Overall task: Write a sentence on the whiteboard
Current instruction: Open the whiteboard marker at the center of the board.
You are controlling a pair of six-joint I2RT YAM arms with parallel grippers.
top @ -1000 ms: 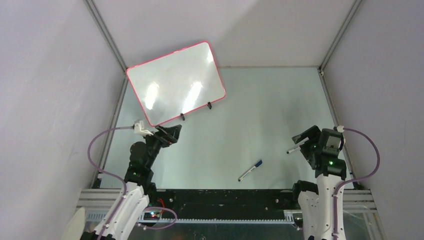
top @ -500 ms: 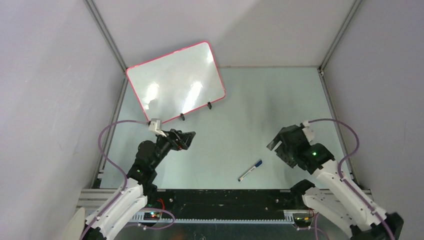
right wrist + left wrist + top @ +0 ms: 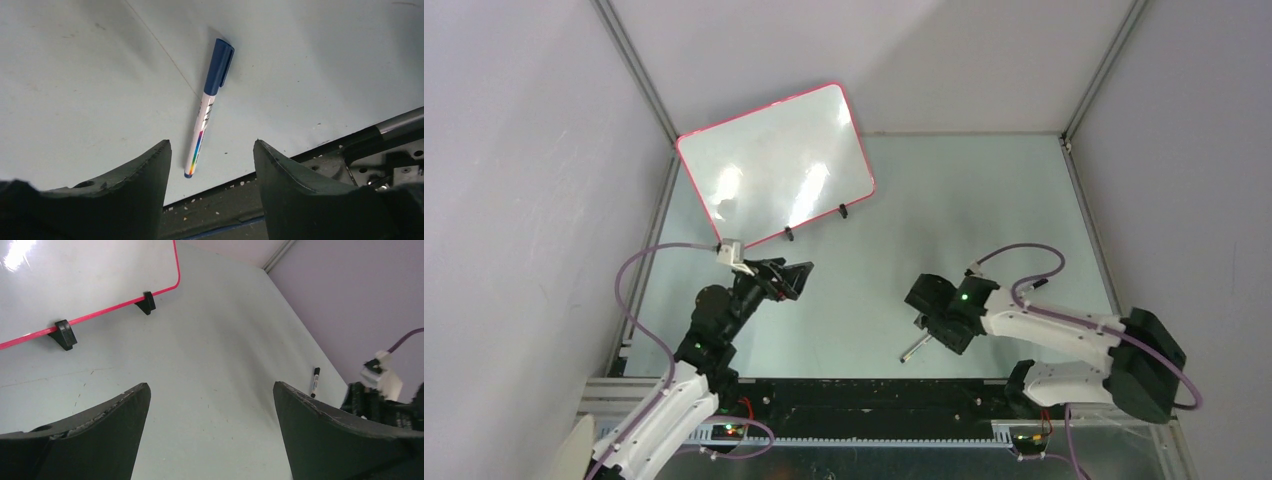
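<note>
Swung in from the right edge, the right tool [image 3: 212, 144] now hangs over the blue-capped marker [image 3: 206, 120] lying on the bench [image 3: 944, 220], fingers spread either side without touching it. The left tool [image 3: 210, 387] is spread, holding nothing. The whiteboard [image 3: 774, 165] stands propped and blank at the far-left corner.

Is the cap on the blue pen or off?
On. The blue pen lies flat on the table, its blue cap covering one end.
</note>
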